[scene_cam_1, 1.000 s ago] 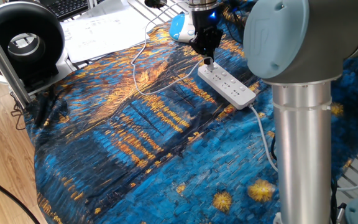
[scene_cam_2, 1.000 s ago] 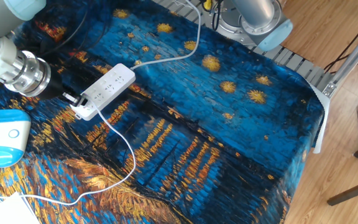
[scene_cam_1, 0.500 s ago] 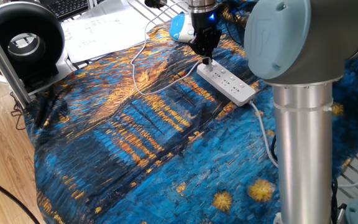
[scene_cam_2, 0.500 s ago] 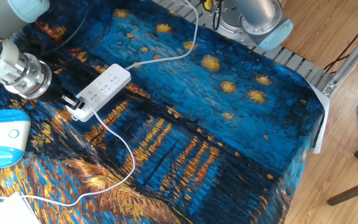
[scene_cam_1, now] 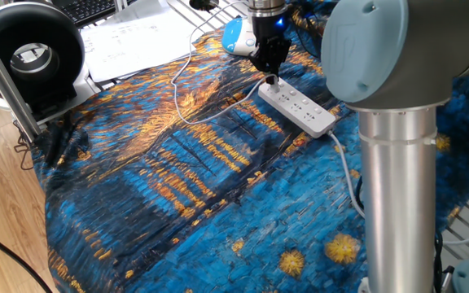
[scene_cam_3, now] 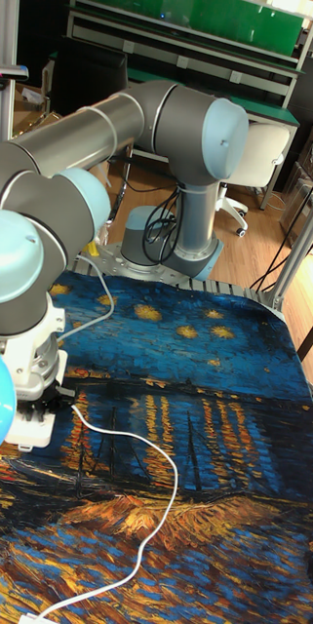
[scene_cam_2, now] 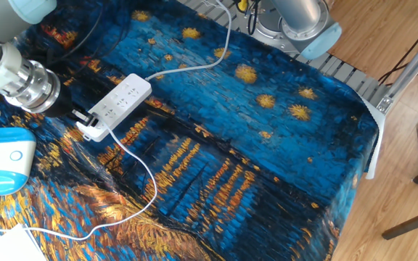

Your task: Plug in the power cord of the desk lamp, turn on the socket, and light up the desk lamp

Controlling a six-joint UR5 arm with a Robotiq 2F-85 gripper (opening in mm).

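The socket [scene_cam_1: 297, 107] is a long white strip lying on the blue and orange cloth, also seen in the other fixed view [scene_cam_2: 117, 106] and partly in the tall view [scene_cam_3: 32, 427]. My gripper [scene_cam_1: 270, 73] [scene_cam_2: 77, 116] [scene_cam_3: 62, 394] is shut on the small white plug [scene_cam_2: 85, 117] of the power cord [scene_cam_2: 151, 185], right at the strip's end outlet. How deep the plug sits I cannot tell. The thin cord [scene_cam_1: 179, 102] [scene_cam_3: 166, 478] trails away in a loop over the cloth. A blue-and-white rounded device [scene_cam_1: 236, 34] [scene_cam_2: 2, 161], possibly the desk lamp, lies just beyond the gripper.
The strip's thick pale-grey cable [scene_cam_2: 220, 52] [scene_cam_1: 344, 167] runs off towards the arm's base [scene_cam_2: 296, 22]. A black round fan-like device [scene_cam_1: 31, 55] and papers [scene_cam_1: 129, 41] lie at the far left. The cloth ends at the table edge [scene_cam_2: 372, 138].
The gripper with the plug has edged slightly towards the blue-and-white device, and the strip has slid a little along with it.
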